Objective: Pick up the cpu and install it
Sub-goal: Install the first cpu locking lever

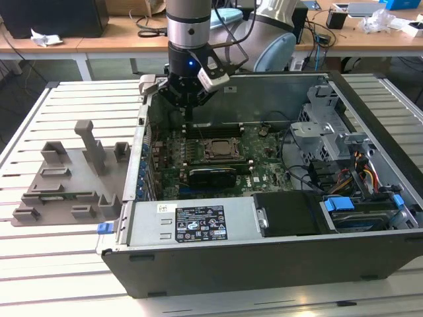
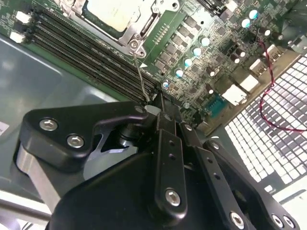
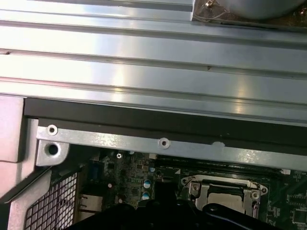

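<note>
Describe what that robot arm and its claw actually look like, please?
The arm is a silvery metal cylinder ending in a black wrist section with a small blue light. A pale grey boxy camera is strapped beside it, and black cables trail off behind. The gripper is matte black, built from chunky linked bars joined by shiny silver screws.

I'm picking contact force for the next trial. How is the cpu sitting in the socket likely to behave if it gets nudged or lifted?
The cpu looks like a thin, flat plate with a smooth metal top, so probably stiff, light and slippery to pinch. It lies flat inside the socket frame, so a sideways nudge would likely be stopped by the frame. It won't roll or tip.
</note>
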`<act>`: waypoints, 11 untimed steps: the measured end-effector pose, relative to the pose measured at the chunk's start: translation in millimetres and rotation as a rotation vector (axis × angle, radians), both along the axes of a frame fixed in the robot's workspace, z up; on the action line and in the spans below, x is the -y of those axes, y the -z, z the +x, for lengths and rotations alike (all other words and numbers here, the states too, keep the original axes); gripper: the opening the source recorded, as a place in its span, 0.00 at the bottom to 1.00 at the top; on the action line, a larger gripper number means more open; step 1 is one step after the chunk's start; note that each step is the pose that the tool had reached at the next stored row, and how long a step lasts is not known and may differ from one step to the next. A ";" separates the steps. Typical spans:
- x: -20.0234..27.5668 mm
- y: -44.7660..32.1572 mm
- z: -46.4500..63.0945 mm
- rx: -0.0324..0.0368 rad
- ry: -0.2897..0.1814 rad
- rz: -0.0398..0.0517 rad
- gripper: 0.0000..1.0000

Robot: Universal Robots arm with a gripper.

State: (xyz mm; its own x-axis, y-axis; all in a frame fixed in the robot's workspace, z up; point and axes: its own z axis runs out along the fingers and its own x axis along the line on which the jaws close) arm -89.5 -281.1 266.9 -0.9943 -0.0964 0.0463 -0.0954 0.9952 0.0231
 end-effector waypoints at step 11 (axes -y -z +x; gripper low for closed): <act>0.0 0.6 22.4 0.0001 0.000 0.0002 0.11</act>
State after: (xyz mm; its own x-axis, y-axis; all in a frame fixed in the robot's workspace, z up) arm -67.1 -281.1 266.3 -0.9943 -0.0961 0.0463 -0.0951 0.9952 0.0233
